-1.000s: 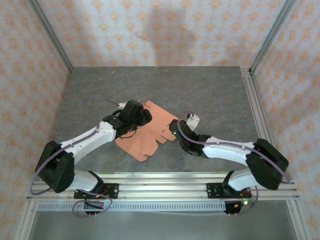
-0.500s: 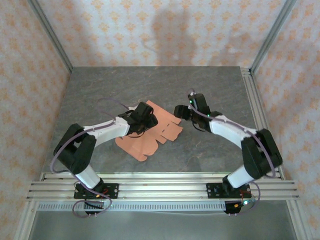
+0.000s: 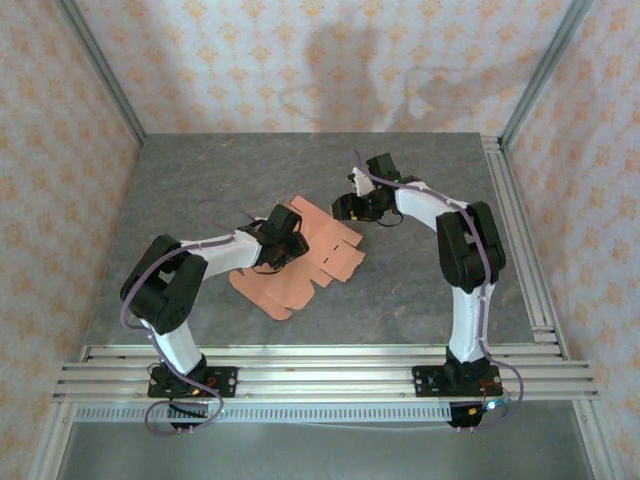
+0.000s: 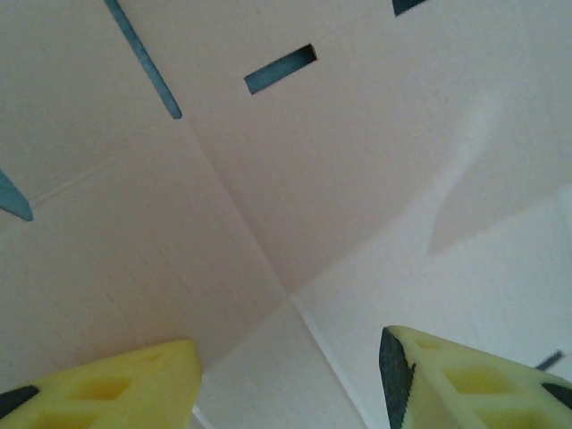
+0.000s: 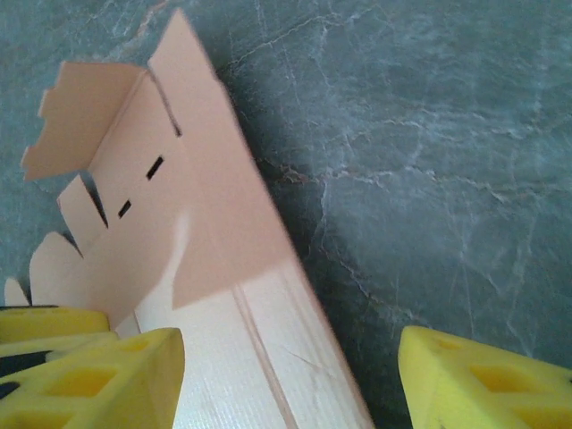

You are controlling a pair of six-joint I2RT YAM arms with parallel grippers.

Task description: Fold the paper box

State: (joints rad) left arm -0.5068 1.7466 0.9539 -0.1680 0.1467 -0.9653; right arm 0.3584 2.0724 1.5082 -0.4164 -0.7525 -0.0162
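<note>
Both pairs of jaws stand apart and grasp nothing: the left gripper [image 4: 288,375] has its yellow fingers spread close over the paper box [image 3: 305,265], and the right gripper [image 5: 290,375] is spread just as wide, with the sheet's far edge lying loose between its fingers. The salmon card is mostly a flat cut sheet near the middle of the grey table [image 3: 420,290], under the left gripper, with one slotted panel tilted up at the right gripper's end. The danger from here is the thinness of the card — a finger closing off the score line would likely put a crease where none belongs. The stone-patterned top also looks smooth, so a sideways push could slide the whole sheet instead of bending it, and the raised panel may spring flat again if unsupported. No brand, label or writing is legible on the card — only cut slots.
</note>
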